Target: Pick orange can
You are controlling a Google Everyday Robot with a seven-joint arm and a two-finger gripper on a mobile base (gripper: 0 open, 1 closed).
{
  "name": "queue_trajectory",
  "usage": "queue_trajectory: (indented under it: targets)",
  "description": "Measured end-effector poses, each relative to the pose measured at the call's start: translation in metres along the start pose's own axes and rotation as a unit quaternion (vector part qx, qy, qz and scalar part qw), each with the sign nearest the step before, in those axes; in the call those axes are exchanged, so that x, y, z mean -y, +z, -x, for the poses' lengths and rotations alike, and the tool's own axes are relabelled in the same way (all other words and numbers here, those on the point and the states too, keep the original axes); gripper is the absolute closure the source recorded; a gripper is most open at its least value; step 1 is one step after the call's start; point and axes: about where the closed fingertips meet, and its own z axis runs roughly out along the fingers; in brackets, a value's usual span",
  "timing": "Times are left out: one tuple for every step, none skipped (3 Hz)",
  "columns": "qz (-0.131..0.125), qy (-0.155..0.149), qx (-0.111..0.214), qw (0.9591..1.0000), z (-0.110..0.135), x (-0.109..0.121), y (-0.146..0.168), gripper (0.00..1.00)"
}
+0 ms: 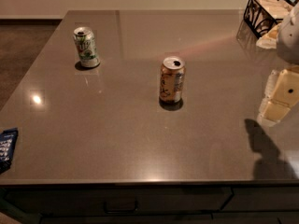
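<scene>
Orange can is seen upright near the middle of the grey countertop. Its long axis is vertical, the silver top with its opened mouth faces up, and the pale label panel is turned toward the right of the view. Nothing is touching it.

Gripper is seen at the right edge of the view, partly cut off, hanging well above the countertop. It is fully open; nothing is seen held in it.

Key relation: the can lies toward the left of the view from the gripper, well apart, at roughly the same depth on the countertop, with bare surface between them. A sideways reach across to the can is judged to be needed, with the grasp taken around the upright wall. Only one arm is present, so no choice of side arises.

Counts: two cans in all, one orange and one green-and-white can. The latter stands upright at the far left, well apart from the target and judged out of the reach path. One black wire basket is at the far right corner. One dark blue packet is at the near left edge.
</scene>
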Motion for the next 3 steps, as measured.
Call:
queue_trajectory:
  targets:
    - [0.000,0.000,0.000,1.0000,0.000,0.000,0.000,0.00]
    - [0.006,0.015,0.004,0.9999,0.014,0.014,0.019,0.00]
    - [0.008,0.044,0.023,0.9987,0.030,0.041,0.049,0.00]
